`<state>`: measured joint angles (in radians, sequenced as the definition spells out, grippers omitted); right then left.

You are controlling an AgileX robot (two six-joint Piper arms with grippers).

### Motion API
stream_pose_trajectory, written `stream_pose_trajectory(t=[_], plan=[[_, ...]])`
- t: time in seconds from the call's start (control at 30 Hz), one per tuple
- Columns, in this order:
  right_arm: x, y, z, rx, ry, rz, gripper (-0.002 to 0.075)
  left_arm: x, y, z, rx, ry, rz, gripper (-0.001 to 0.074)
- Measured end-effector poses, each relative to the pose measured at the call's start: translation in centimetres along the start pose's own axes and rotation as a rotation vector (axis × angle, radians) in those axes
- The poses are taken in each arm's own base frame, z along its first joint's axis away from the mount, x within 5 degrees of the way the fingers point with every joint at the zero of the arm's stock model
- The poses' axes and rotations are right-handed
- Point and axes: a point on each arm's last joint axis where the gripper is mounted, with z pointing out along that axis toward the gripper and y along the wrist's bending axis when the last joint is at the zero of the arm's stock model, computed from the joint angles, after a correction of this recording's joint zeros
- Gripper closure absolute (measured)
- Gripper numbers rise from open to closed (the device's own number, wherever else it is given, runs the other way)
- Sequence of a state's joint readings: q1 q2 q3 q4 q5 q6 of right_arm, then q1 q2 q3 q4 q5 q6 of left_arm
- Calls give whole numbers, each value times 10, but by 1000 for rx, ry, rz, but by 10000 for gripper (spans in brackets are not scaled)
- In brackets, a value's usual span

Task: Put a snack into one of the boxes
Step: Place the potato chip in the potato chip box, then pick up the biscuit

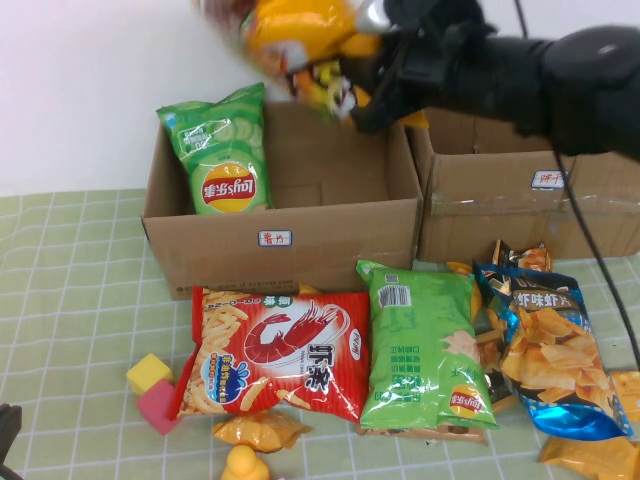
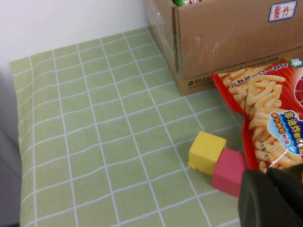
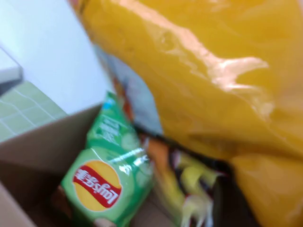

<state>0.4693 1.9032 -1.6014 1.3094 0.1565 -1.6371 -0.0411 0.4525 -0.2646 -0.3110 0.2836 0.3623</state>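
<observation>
Over the table's near-left corner the left gripper [image 2: 272,198] hovers near the yellow block [image 2: 206,152] and pink block [image 2: 229,171]; I cannot tell its finger state. Up high, the right gripper [image 1: 375,85] reaches in from the right, letting go of the snack [image 1: 295,35], which hangs above the box [image 1: 330,235], its long axis tilted, upper end leftward.

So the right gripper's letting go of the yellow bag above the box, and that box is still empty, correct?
Not empty. The high view shows a green chip bag already standing inside the box. The rest holds: the right gripper is letting go of the yellow bag above it. The left gripper hovers near the coloured blocks.
</observation>
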Motion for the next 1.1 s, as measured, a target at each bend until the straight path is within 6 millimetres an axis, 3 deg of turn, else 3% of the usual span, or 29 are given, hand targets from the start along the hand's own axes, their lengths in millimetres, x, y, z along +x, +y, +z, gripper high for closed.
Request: stream_pose_trajectory(t=[0.17,0.3,0.4,0.53,0.7,0.8,0.97,1.1], plan=[[25,-1,24,23,49,47,250,0,0,0,0,0,0,737],[30,-1,27,32,58,65,197,0,0,0,0,0,0,737],[17,-3,18,43,29,59,190,0,0,0,0,0,0,737],[-24,-9,-13,64,-69,61,198,0,0,0,0,0,0,737],[-83,-11,-74,63,-228,54,279,0,0,0,1,0,-4,737],[-102,-5,-106,36,-284,35,360,0,0,0,2,-1,-4,737],[-101,19,-145,-132,-253,-83,554,0,0,0,2,-1,-5,737],[-78,45,-169,-393,0,-164,687,0,0,0,2,-1,-4,737]])
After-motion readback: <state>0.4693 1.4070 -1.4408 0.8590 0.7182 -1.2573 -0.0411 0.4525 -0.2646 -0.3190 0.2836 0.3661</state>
